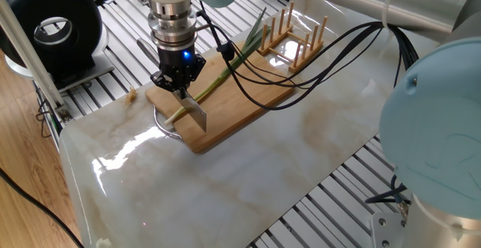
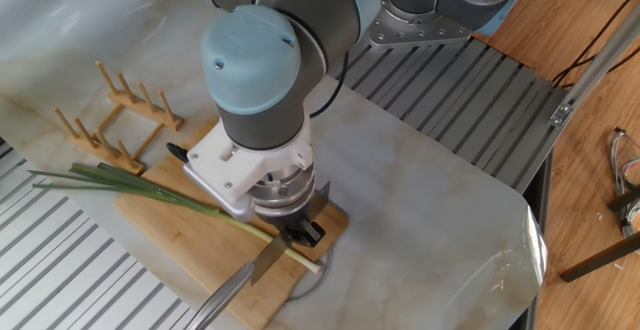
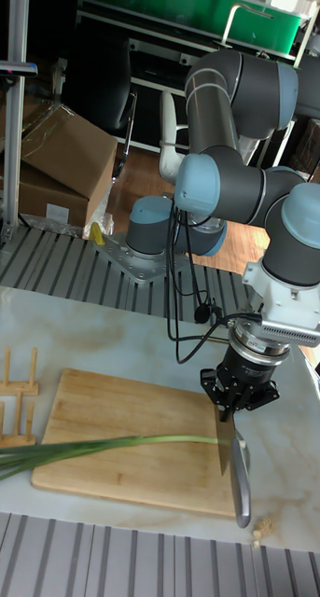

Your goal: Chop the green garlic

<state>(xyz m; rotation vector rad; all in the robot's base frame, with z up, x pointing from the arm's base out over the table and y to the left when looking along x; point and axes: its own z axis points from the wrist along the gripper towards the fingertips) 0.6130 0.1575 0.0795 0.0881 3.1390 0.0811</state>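
In one fixed view the black gripper point(image 1: 177, 85) is clenched on a knife point(image 1: 193, 110) with a flat shiny steel blade, and the blade stands over the pale thin end of the green garlic point(image 1: 213, 83), which lies slanting on the smooth wooden board point(image 1: 240, 105). In the other fixed view the stalk point(image 2: 150, 192) runs across the board point(image 2: 190, 245) from 9 o'clock, where the dark leaves are, to the whitish tip at 4 o'clock, and the knife point(image 2: 255, 265) crosses it near that tip. In the tall fixed view the narrow blade point(image 3: 225, 446) touches the end of the long stalk point(image 3: 94, 450), and the round metal handle points to 6 o'clock.
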